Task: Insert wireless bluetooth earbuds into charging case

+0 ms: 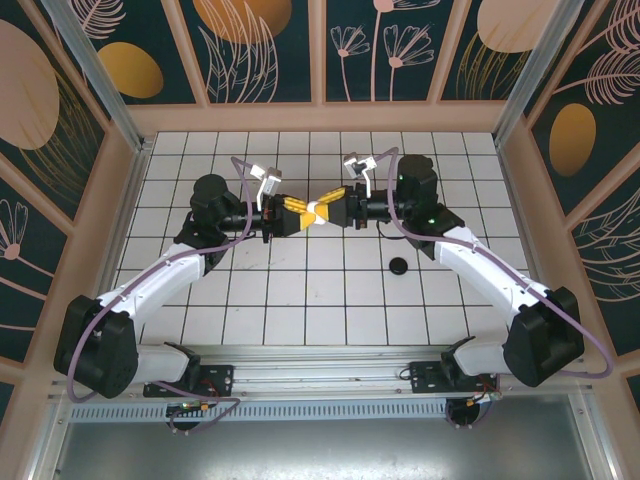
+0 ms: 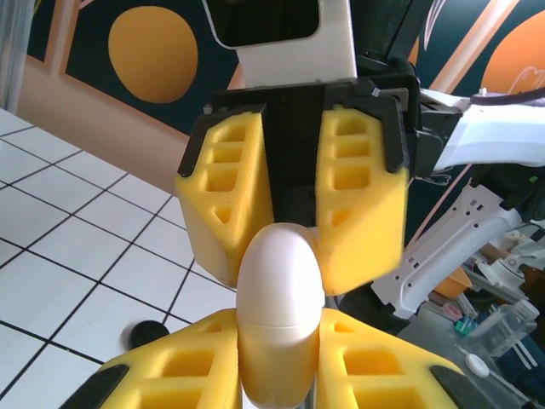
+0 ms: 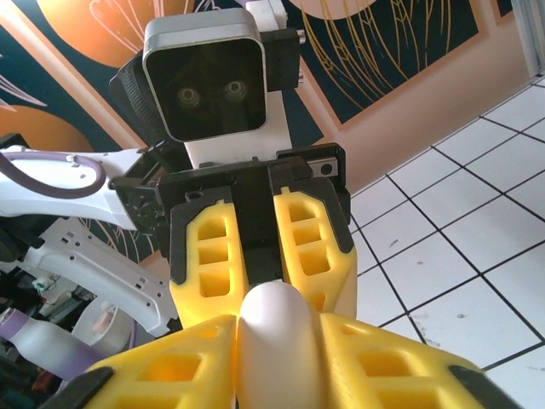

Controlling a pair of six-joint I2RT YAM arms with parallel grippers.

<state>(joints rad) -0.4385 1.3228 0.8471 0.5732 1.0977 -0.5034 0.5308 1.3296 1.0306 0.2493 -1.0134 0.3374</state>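
Your left claw [image 1: 298,212] is closed on a white, egg-shaped charging case [image 1: 312,212], and your right claw [image 1: 326,211] is closed on the same case from the opposite side. From above, the two claws meet tip to tip over the middle of the tiled table [image 1: 330,300], raised off the tiles, with both arms reaching inward from their bases at the near edge.

On your left wrist camera, the left claw's yellow fingers [image 2: 179,366] come up from the bottom edge and press against both sides of the case's [image 2: 279,290] lower half. The case stands upright between them, and a thin seam runs across it about halfway up. Its rounded upper end sits between the tips of the right claw [image 2: 289,247], which comes in head-on from above. You can see a dark gap between those fingers further back, but the tips hug the case.

Your right wrist camera shows the mirror picture. The right claw's fingers [image 3: 162,375] flank the case [image 3: 274,328] closely at the bottom, and the left claw [image 3: 260,273] faces it with the case's end tucked between its tips.

The case looks shut; you cannot tell from these views what is inside it.

A small black blob [image 1: 399,266] lies on the tiles to the right of the claws and nearer the arm bases, well apart from the case. It also shows on the left wrist camera as a dark round shape [image 2: 146,334] on the floor. It is too small to tell whether it is an earbud.
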